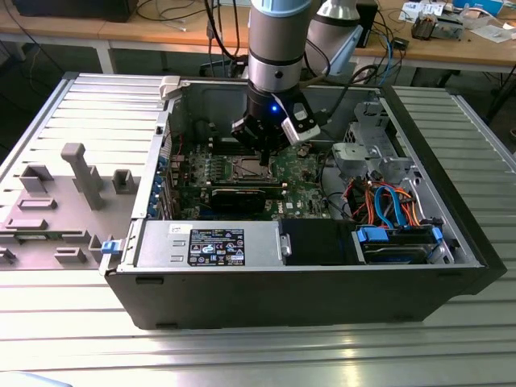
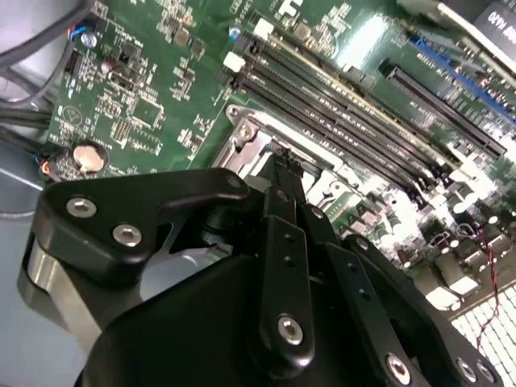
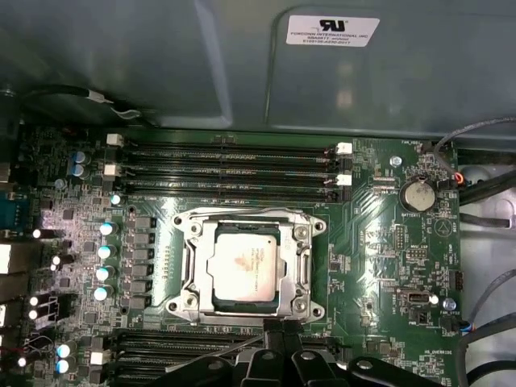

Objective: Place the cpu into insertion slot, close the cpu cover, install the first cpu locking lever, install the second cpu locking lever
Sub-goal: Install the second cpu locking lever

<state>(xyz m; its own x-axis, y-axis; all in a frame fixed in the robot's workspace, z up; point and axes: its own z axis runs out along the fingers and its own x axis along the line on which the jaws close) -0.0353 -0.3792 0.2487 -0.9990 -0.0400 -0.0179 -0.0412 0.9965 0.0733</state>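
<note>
In the first wrist view the cpu (image 3: 251, 270) lies in the insertion slot (image 3: 190, 292), framed by the cpu cover (image 3: 303, 272). The second wrist view shows the pincer (image 2: 287, 181) clenched, empty, fingertips at the cover's edge; the exterior view shows it hanging inside the computer case (image 1: 282, 294).

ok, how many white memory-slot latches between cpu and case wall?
4 white latches: two at one end of the memory slots, two at the other. None seem hidden.

The small square silvery-topped cpu (image 3: 246, 272) sits in the metal-rimmed insertion slot (image 3: 187, 302) on the green circuit board (image 3: 387, 242), between rows of long narrow memory slots (image 3: 226, 165).
</note>
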